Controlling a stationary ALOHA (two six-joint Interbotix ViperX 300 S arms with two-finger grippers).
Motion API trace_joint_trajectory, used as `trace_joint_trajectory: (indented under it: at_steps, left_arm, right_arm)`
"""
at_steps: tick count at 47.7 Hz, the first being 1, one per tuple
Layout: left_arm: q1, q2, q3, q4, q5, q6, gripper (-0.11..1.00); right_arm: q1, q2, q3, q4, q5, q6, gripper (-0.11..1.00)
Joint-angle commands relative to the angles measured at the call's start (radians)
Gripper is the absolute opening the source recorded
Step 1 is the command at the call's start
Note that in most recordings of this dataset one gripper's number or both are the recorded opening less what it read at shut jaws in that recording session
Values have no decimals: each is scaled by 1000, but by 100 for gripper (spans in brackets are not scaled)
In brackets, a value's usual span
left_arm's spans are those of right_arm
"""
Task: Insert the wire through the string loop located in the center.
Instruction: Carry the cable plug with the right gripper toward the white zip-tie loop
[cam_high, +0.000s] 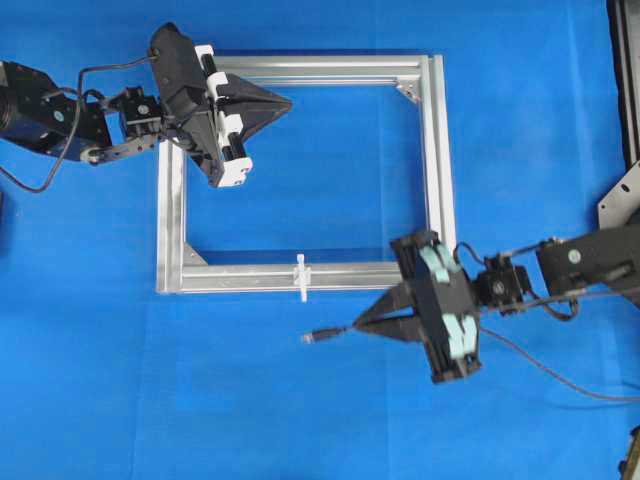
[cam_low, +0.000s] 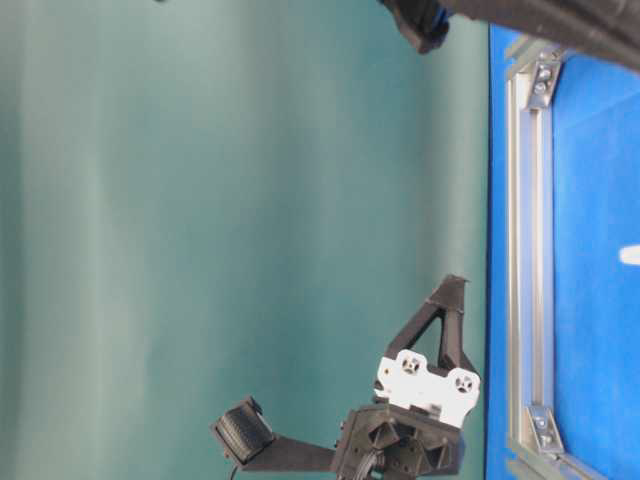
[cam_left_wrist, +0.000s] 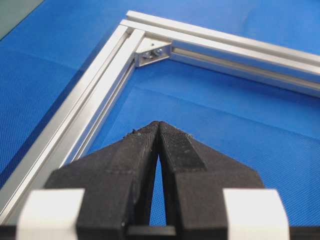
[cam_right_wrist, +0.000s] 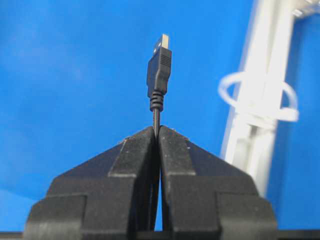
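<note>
My right gripper is shut on the wire, a thin black cable whose plug tip sticks out to the left. From the right wrist the plug stands straight up from the pinched fingertips. The string loop is a small white tie on the near bar of the silver frame, just above and left of the plug. In the right wrist view the string loop sits right of the plug, apart from it. My left gripper is shut and empty, hovering over the frame's far left corner.
The silver aluminium frame lies on the blue cloth, with corner brackets inside its corners. A black and metal fixture stands at the right edge. Loose arm cables trail behind the right arm.
</note>
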Motion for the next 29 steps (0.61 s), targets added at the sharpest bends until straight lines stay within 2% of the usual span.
trace_joint_trajectory:
  at_steps: [1,16,29]
  left_arm:
    - [0,-32,-8,2,-5,-2,0]
    - [-2,-32,-8,3,-5,-2,0]
    - [-2,-31,-8,3,-6,-2,0]
  right_arm:
    - [-25,-23,-5,3,-9,2,-3]
    - [-95,-23,28,3,-9,0,-3]
    - [-117,-23,37,2,-12,0,-3]
